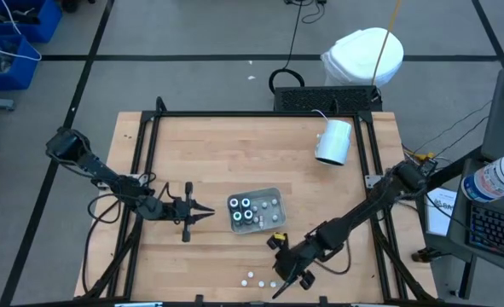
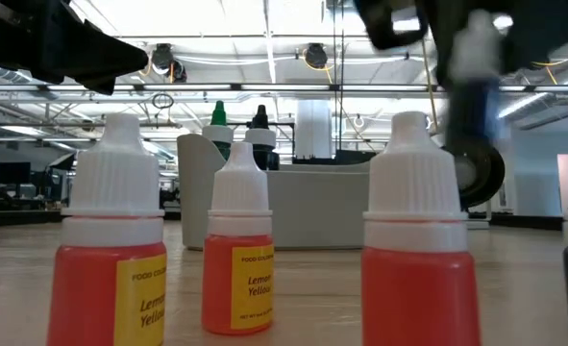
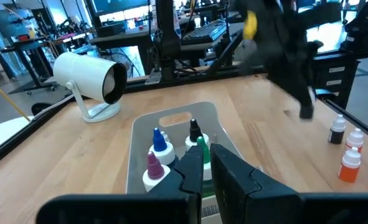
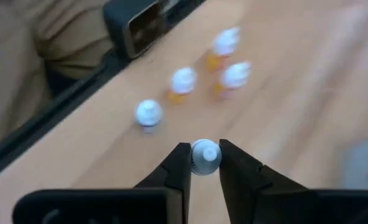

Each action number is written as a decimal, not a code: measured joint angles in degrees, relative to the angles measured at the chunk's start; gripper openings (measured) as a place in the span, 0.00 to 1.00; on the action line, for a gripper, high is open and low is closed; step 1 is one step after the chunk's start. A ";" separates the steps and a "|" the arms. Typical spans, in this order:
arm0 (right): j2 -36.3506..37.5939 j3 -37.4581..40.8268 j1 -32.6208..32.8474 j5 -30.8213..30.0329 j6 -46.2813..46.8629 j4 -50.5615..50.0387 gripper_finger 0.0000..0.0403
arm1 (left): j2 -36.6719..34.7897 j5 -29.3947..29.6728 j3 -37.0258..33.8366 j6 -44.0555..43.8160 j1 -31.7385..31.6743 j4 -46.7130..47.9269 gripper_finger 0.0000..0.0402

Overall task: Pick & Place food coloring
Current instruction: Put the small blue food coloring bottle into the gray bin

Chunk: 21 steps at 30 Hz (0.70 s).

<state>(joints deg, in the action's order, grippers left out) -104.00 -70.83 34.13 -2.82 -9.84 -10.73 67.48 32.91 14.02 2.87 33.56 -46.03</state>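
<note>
Several food coloring bottles with coloured caps stand in a clear tray [image 1: 275,193] at mid-table; in the left wrist view the tray [image 3: 171,121] shows blue, purple, green and black caps. More white-capped food coloring bottles [image 1: 250,278] stand near the table's front edge; three orange ones [image 2: 237,259] fill the low view. My right gripper [image 4: 204,155] is shut on one white-capped dark bottle [image 2: 476,67] above them. My left gripper [image 1: 207,213] is shut, level, just left of the tray, touching nothing. My right gripper pinches the bottle's white cap [image 4: 199,152] between its two fingers, one on each side. The fingers come slanting down from the table's right. The bottle hangs upright below them, lifted clear of the table, higher than the caps of the standing bottles.
A white cylindrical lamp-like device [image 1: 334,141] lies at the far right of the table. A black frame rail [image 1: 234,113] borders the wooden top. Loose bottles [image 4: 182,81] stand close together under my right gripper. Bare wood lies between the tray and the far rail.
</note>
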 joint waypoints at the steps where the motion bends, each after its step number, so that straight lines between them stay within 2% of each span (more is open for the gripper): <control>1: 1.67 0.00 0.00 -2.36 -0.82 -1.17 0.13 | 0.00 0.00 0.00 0.00 0.00 0.10 0.09; 5: 8.46 0.02 -1.90 -12.80 -2.65 -2.18 0.13 | 0.02 0.00 0.00 0.22 0.00 0.70 0.09; 8: 11.63 -0.11 -6.09 -14.93 -2.14 -3.65 0.13 | 0.02 0.07 0.00 0.24 0.00 0.93 0.09; 15: 11.89 0.80 -16.71 -14.83 -1.75 -10.48 0.12 | 0.00 0.07 0.00 0.24 0.00 0.97 0.09; 21: 12.25 4.55 -23.83 -7.19 -2.87 -7.94 0.12 | 0.02 0.05 0.00 0.44 0.00 1.16 0.09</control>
<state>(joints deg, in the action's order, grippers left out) -91.76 -66.28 10.30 -10.01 -12.71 -18.67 67.51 32.96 14.02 3.32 33.56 -44.86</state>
